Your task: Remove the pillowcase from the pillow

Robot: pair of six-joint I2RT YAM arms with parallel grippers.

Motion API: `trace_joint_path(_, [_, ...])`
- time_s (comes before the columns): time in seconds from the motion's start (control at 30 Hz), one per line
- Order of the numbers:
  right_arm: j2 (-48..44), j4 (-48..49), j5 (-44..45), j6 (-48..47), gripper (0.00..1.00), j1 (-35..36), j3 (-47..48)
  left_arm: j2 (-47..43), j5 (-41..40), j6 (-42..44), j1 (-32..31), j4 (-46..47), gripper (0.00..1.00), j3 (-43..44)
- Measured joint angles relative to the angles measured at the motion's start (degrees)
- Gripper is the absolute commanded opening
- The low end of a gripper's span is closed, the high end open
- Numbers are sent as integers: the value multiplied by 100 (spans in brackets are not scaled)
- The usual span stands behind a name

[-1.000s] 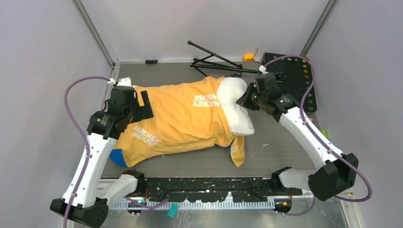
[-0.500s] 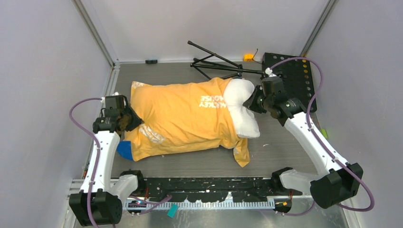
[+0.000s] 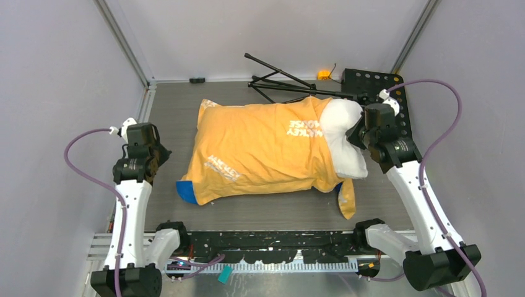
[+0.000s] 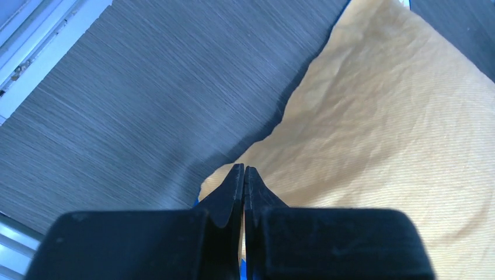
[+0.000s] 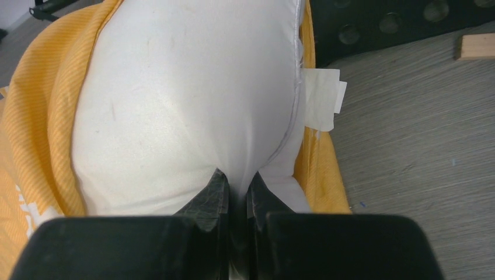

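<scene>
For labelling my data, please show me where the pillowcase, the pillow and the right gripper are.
pillowcase (image 3: 260,154), top external view, middle of the orange fabric.
pillow (image 5: 187,105), right wrist view, exposed white end.
right gripper (image 5: 236,178), right wrist view, between the fingertips pinching the pillow.

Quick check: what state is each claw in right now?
Left claw: closed, holding nothing.
Right claw: closed, pinching the plump white rectangular pillow.
</scene>
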Motion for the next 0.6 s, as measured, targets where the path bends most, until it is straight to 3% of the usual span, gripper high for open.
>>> trace_joint_path(0.13, [-111, -24, 151, 4, 0, -33, 22, -85, -22, 0, 0, 107, 3, -52])
trace_joint_path(0.17, [-109, -28, 146, 7, 0, -33, 22, -66, 28, 0, 2, 144, 17, -79])
trace_joint_path(0.23, [-109, -42, 111, 13, 0, -35, 22, -31, 302, 59, 2, 249, 61, -122])
trace_joint_path(0.27, [-109, -39, 55, 20, 0, -35, 22, 4, 758, 90, 9, 382, 77, -168])
trace_joint_path(0.33, [-98, -39, -48, 28, 0, -35, 22, 157, 1609, 166, 22, 573, 89, -223])
trace_joint_path(0.4, [-52, -35, -164, 37, 0, -50, 22, 400, 2380, 170, 22, 638, 86, -232])
trace_joint_path(0.47, [22, -26, -254, 52, 0, -72, 22, 590, 2874, 201, 17, 651, 75, -280])
trace_joint_path(0.6, [87, 17, -391, 76, 0, -92, 9, 479, 3161, 302, 22, 660, 58, -616])
